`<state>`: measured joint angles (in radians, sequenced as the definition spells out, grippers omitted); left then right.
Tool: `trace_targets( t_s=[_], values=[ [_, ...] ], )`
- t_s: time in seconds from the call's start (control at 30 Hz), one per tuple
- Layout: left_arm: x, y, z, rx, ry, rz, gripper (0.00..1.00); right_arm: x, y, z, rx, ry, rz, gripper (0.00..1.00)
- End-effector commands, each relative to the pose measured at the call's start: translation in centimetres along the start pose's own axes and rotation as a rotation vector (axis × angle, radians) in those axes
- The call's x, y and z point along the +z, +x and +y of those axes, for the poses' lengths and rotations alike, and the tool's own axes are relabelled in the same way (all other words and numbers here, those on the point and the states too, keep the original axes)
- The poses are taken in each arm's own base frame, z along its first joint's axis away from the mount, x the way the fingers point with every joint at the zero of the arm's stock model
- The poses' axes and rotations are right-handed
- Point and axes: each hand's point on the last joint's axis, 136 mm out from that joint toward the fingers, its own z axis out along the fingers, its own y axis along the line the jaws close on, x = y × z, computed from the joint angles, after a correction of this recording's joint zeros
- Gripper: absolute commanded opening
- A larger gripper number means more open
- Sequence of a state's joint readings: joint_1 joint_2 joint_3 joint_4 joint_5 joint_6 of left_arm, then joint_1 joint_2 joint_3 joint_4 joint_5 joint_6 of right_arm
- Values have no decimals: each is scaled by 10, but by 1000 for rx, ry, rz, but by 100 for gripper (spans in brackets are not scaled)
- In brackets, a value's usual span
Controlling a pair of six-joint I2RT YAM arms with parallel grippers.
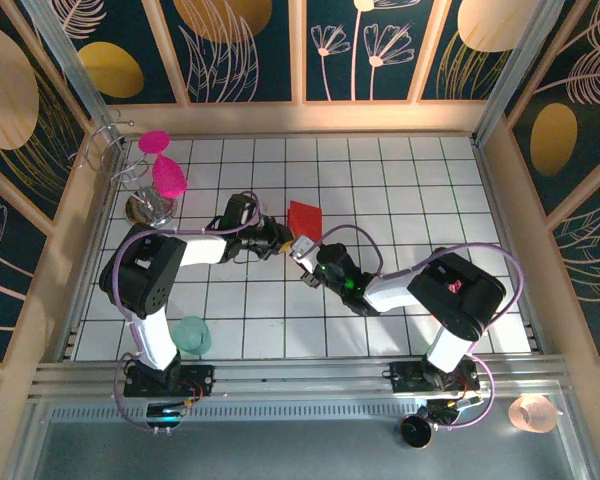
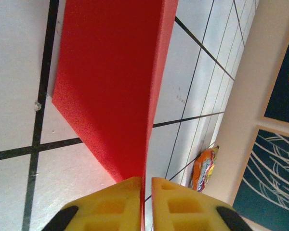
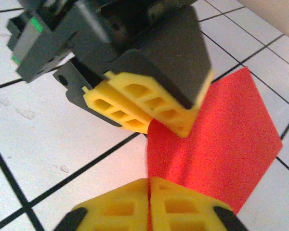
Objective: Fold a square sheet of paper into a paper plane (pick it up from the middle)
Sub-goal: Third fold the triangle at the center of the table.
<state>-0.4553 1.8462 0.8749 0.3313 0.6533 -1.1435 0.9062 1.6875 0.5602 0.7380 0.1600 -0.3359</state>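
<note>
The red sheet of paper is folded and stands up from the tiled floor at mid-table. In the left wrist view the folded sheet runs edge-on into my left gripper. It lies against one finger, and a thin gap shows on the other side, so these jaws stand slightly open. My right gripper is shut on the near corner of the sheet. The left gripper sits just beyond it on the same fold. From above, the left gripper and right gripper meet tip to tip.
Two magenta goblets hang on a wire rack at the back left. A teal cup sits near the left arm's base. An orange packet lies against the wall. Wooden walls close the table on three sides.
</note>
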Motion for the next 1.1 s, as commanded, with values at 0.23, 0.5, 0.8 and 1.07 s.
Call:
trace_targets(
  t_s=[0.23, 0.5, 0.8, 1.07],
  values=[
    [-48, -43, -1, 96, -110, -163, 37, -12, -11, 38, 144, -233, -24, 0],
    [-48, -40, -28, 196, -51, -155, 36, -23, -15, 62, 307, -396, -16, 0],
    [0, -35, 17, 254, -261, -45, 26, -27, -12, 69, 405, -479, 2, 0],
    [15, -40, 52, 249, -389, -4, 19, -20, -7, 61, 504, -500, 38, 0]
  ],
)
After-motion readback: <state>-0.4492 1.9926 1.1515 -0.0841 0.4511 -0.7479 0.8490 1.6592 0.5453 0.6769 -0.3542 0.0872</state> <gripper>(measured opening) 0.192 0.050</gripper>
